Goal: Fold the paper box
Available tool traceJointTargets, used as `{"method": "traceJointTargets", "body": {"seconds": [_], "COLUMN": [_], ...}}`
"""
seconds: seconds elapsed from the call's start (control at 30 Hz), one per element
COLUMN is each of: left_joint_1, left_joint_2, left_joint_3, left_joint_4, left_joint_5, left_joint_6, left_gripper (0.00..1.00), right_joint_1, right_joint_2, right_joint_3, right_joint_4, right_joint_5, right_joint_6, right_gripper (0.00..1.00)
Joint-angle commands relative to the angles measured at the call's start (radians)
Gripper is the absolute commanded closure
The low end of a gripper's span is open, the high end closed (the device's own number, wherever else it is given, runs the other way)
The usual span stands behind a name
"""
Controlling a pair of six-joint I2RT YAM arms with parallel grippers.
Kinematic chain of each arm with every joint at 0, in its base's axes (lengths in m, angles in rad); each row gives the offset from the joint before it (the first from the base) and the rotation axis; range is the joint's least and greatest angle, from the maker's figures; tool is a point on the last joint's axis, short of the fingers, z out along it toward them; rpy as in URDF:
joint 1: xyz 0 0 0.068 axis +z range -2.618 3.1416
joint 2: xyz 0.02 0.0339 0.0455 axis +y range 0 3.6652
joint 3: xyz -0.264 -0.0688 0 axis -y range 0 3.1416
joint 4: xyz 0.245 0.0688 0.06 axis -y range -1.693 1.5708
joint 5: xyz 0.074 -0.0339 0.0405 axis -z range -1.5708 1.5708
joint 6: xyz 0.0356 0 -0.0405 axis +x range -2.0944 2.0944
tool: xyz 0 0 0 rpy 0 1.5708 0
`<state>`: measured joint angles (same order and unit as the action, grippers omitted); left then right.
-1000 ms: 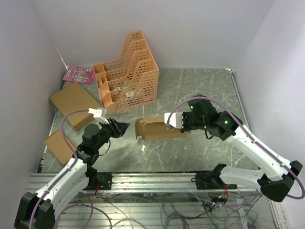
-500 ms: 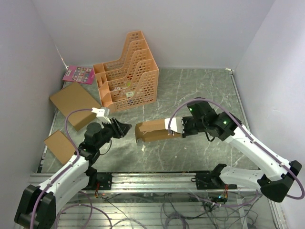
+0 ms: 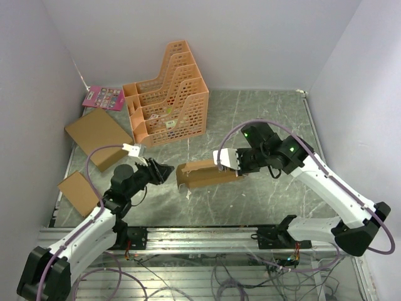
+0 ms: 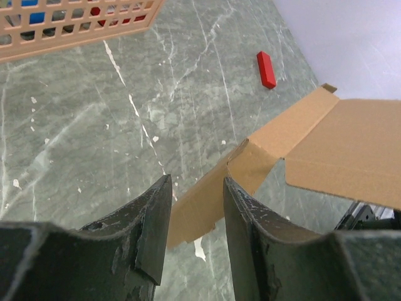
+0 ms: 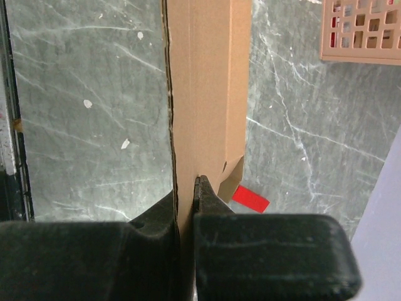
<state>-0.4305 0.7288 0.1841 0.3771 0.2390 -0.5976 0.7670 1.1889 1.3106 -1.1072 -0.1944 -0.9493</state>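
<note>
The paper box [image 3: 202, 174], a brown die-cut cardboard sheet partly folded, hangs just above the table's middle. My right gripper [image 3: 233, 168] is shut on its right end; in the right wrist view the jaws pinch a thin cardboard panel [image 5: 203, 94] that runs away from the camera. My left gripper [image 3: 164, 169] is open just left of the box, apart from it. In the left wrist view its fingers [image 4: 153, 219] frame a low end flap [image 4: 207, 200], and a wider panel [image 4: 351, 157] rises to the right.
An orange mesh file rack [image 3: 168, 97] stands at the back. A larger flat cardboard piece [image 3: 97, 135] and a smaller one [image 3: 76, 191] lie at the left, a pink card [image 3: 103, 97] in the far corner. A small red block [image 4: 265, 69] lies on the table.
My right arm has carried the paper box slightly leftward and turned it. The left gripper has edged forward toward the box's left end, its opening unchanged.
</note>
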Motion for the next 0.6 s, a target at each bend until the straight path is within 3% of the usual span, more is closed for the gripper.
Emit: {"method": "traceJointTargets", "body": {"seconds": [0.0, 0.4, 0.57], "left_joint_1": [-0.034, -0.114, -0.117], "left_joint_2": [-0.052, -0.077, -0.041], "left_joint_3": [-0.039, -0.088, -0.088], "left_joint_4": [0.051, 0.065, 0.094], "left_joint_5": [-0.037, -0.163, -0.21], "left_joint_6": [0.059, 0.216, 0.213], "left_gripper": [0.51, 0.51, 0.54], "right_joint_1": [-0.01, -0.065, -0.101], "right_joint_2": [0.025, 0.086, 0.103], "right_joint_3": [0.061, 0.123, 0.147], "right_joint_4": [-0.093, -0.177, -0.2], "right_joint_5": [-0.029, -0.079, -0.106], "right_joint_6": [-0.013, -0.06, -0.085], "right_gripper": [1.0, 1.0, 1.0]}}
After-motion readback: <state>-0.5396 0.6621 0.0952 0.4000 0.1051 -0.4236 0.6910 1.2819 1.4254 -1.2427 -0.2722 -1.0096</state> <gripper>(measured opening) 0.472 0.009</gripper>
